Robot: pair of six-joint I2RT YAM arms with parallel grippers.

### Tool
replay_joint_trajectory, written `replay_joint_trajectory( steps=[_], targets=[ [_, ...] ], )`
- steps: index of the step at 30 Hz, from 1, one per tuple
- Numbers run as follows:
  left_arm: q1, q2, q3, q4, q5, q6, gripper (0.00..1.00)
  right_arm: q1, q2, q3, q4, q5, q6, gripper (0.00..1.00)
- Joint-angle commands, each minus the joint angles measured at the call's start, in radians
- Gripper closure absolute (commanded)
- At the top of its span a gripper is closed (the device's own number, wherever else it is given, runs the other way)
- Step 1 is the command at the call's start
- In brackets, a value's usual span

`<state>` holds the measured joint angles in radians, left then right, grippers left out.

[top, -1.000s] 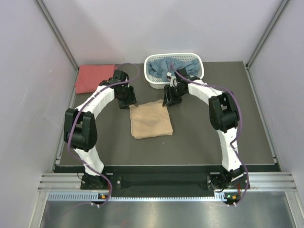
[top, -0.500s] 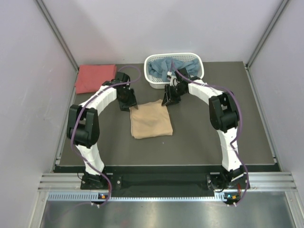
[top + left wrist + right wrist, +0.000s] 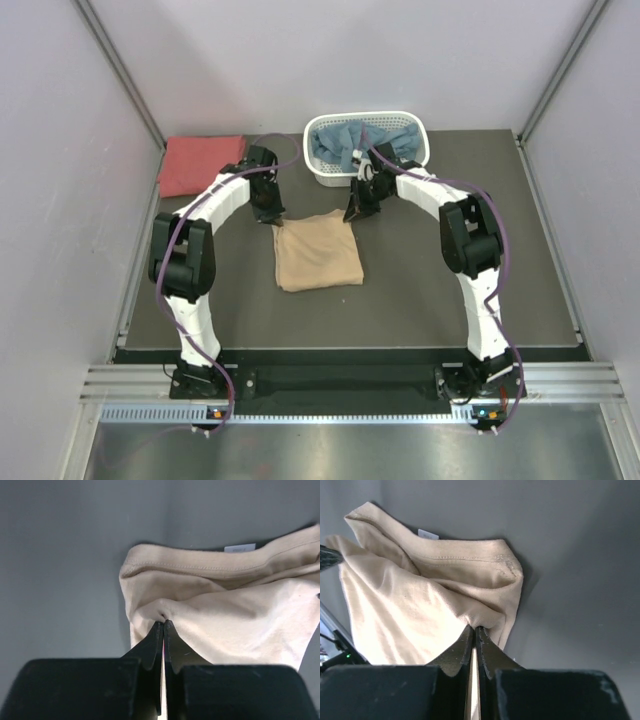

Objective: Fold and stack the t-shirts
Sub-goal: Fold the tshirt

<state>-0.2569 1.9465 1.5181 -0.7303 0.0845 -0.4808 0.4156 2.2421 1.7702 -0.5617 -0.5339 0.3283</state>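
In the middle of the bench (image 3: 430, 280) lies the tan shirt (image 3: 318, 255). The left tool (image 3: 163, 626) pinches its far left corner tight, and the right tool (image 3: 474, 628) pinches its far right corner

The left arm (image 3: 215, 205) stands on its base at the near left edge. Its elbow is raised on the left, its forearm reaches far and rightward, and the wrist is pitched down. The left gripper (image 3: 275, 220) has its jaws closed, the fingertips (image 3: 156, 639) meeting on a pinched fold at the far left corner of the tan t-shirt (image 3: 318, 252).

The right arm (image 3: 445, 200) mirrors this from the near right edge, with its elbow raised on the right, its forearm reaching far and leftward, and the wrist angled down. The right gripper (image 3: 352, 214) is likewise closed, its jaws clamping a fold at the far right corner. The two grippers are level with each other and well apart.
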Motion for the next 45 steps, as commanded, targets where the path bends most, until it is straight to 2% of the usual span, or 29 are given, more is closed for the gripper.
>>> replay_joint_trajectory(
  steps=[1, 13, 17, 30, 41, 42, 43, 45],
  targets=[
    [0.001, -0.037, 0.059, -0.006, -0.037, 0.018, 1.0, -0.011, -0.03, 0.055, 0.022, 0.054, -0.017, 1.0],
    [0.001, -0.021, 0.073, -0.015, -0.065, 0.028, 1.0, -0.011, -0.021, 0.094, 0.036, 0.074, 0.005, 1.0],
    [0.002, -0.026, 0.073, -0.003, -0.112, 0.031, 1.0, -0.017, -0.023, 0.098, 0.045, 0.081, 0.017, 1.0],
    [0.015, 0.107, 0.166, -0.014, -0.123, 0.036, 1.0, -0.044, 0.108, 0.173, 0.045, 0.049, 0.015, 1.0],
    [0.039, 0.193, 0.247, -0.014, -0.172, 0.047, 1.0, -0.052, 0.151, 0.207, 0.068, 0.114, 0.021, 1.0],
    [0.041, 0.198, 0.255, -0.036, -0.178, 0.05, 0.98, -0.054, 0.149, 0.209, 0.068, 0.123, 0.021, 0.99],
    [0.042, 0.198, 0.264, -0.044, -0.187, 0.053, 0.87, -0.052, 0.148, 0.212, 0.062, 0.127, 0.021, 0.98],
    [0.044, 0.189, 0.267, -0.064, -0.195, 0.051, 0.8, -0.054, 0.146, 0.221, 0.039, 0.15, 0.02, 0.94]
  ],
)
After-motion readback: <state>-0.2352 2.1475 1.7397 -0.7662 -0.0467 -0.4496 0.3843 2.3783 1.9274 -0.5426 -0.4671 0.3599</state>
